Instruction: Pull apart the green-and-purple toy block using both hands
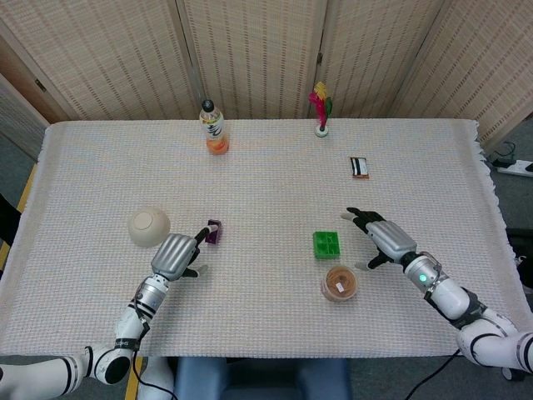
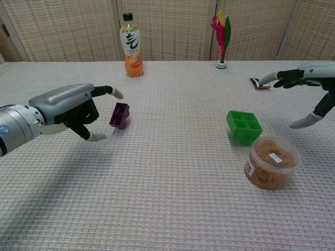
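Note:
The toy block lies in two separate pieces on the table. The purple piece (image 1: 213, 232) (image 2: 120, 115) sits just right of my left hand (image 1: 176, 254) (image 2: 73, 107), which is open with its fingers spread and apart from the piece. The green piece (image 1: 326, 244) (image 2: 244, 125) rests hollow side up on the cloth, left of my right hand (image 1: 381, 239) (image 2: 306, 94). That hand is open too, fingers spread, with a clear gap to the green piece.
A clear tub of rubber bands (image 1: 339, 283) (image 2: 270, 162) stands just in front of the green piece. A beige bowl (image 1: 149, 227) lies upside down left of my left hand. An orange drink bottle (image 1: 214, 128), a feather shuttlecock (image 1: 321, 107) and a small dark packet (image 1: 359, 167) stand farther back.

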You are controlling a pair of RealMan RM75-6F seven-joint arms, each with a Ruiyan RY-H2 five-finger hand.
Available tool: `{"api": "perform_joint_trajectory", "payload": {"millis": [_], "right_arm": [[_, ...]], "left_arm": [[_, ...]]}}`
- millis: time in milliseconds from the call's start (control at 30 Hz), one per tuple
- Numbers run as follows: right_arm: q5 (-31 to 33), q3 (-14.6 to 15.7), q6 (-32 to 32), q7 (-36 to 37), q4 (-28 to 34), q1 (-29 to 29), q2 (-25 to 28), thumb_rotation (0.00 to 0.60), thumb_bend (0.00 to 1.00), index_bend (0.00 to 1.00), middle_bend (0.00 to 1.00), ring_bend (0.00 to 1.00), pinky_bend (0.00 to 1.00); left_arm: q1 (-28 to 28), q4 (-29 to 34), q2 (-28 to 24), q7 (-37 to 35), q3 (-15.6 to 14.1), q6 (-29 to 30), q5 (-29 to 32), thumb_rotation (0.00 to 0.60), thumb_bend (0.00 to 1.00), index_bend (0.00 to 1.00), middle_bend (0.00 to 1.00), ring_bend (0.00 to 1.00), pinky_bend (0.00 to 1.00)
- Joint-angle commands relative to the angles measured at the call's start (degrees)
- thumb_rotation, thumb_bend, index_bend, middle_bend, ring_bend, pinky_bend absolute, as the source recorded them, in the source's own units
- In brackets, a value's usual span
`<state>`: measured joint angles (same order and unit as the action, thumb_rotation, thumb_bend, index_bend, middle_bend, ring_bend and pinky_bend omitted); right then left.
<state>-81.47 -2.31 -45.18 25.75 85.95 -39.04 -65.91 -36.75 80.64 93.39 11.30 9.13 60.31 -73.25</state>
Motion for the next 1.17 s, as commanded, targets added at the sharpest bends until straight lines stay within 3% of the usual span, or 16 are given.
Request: {"api": "perform_joint_trajectory", "payload": {"millis": [33,133,200,300,367,433,467,533,600,733,900,1167], "right_arm": [[-4.5,0.4,-6.2,0.6,4.0,2.6,3.7,0.6,0.24,0.0,0.0,0.0,0.0],[-8.1,1.9,-12.7,-2.3,7.0,6.0,5.8,0.6,0.24,0.0,0.0,0.0,0.0],[-9.1,3.3,-16.5,-8.0,9.1,9.1,7.2,0.6,0.24,0.0,0.0,0.0,0.0],[-8.0,4.2,-24.4,-23.2,11.4,15.0,7.0,0.6,0.24,0.0,0.0,0.0,0.0],[-6.6,4.1,-31.0,-32.7,12.7,19.5,5.3,0.6,0.24,0.0,0.0,0.0,0.0],[-6.7,4.2,-35.8,-36.7,13.0,22.6,3.5,0.6,0.24,0.0,0.0,0.0,0.0],[-7.0,4.3,-38.5,-38.2,12.6,24.4,2.3,0.6,0.24,0.0,0.0,0.0,0.0],[-7.5,4.6,-41.7,-39.8,11.2,26.7,0.5,0.6,0.24,0.0,0.0,0.0,0.0],[-7.4,4.8,-44.1,-41.5,8.8,28.8,-2.0,0.6,0.24,0.0,0.0,0.0,0.0],[-7.6,5.4,-44.6,-43.6,5.6,30.6,-5.6,0.6,0.24,0.0,0.0,0.0,0.0],[-7.0,5.0,-43.5,-42.1,1.8,31.3,-7.8,0.6,0.24,0.0,0.0,0.0,0.0],[-7.4,4.1,-41.7,-40.7,1.6,31.0,-7.8,0.6,0.24,0.0,0.0,0.0,0.0]], "left_arm": [[0.4,3.7,-1.9,1.9,0.1,1.5,-0.4,0.6,0.27,0.2,0.8,0.81,1.0],[1.3,8.8,-5.0,4.0,-0.8,3.5,-2.5,0.6,0.27,0.2,0.71,0.75,1.0],[2.8,12.7,-8.3,5.5,-2.6,6.1,-5.6,0.6,0.27,0.19,0.62,0.67,0.93],[6.4,16.3,-13.6,6.2,-6.2,11.5,-10.9,0.6,0.27,0.17,0.41,0.42,0.64],[9.8,17.4,-17.3,6.4,-8.9,15.7,-13.6,0.6,0.27,0.16,0.28,0.21,0.35],[13.0,17.3,-19.6,5.6,-10.7,19.7,-15.0,0.6,0.27,0.14,0.18,0.09,0.17],[15.1,16.7,-20.9,4.8,-11.8,22.1,-15.7,0.6,0.27,0.14,0.14,0.03,0.08],[18.1,15.4,-22.2,4.5,-12.8,25.6,-15.8,0.6,0.27,0.12,0.08,0.0,0.02],[20.9,13.3,-22.8,5.3,-12.8,29.5,-15.6,0.6,0.27,0.08,0.02,0.0,0.0],[25.2,8.4,-22.0,3.5,-12.1,35.4,-15.5,0.6,0.27,0.05,0.0,0.0,0.0],[27.8,7.8,-24.3,2.5,-13.9,31.4,-11.5,0.6,0.26,0.03,0.0,0.0,0.0],[28.2,9.8,-26.3,0.8,-12.3,30.0,-11.3,0.6,0.27,0.02,0.0,0.0,0.0]]}}
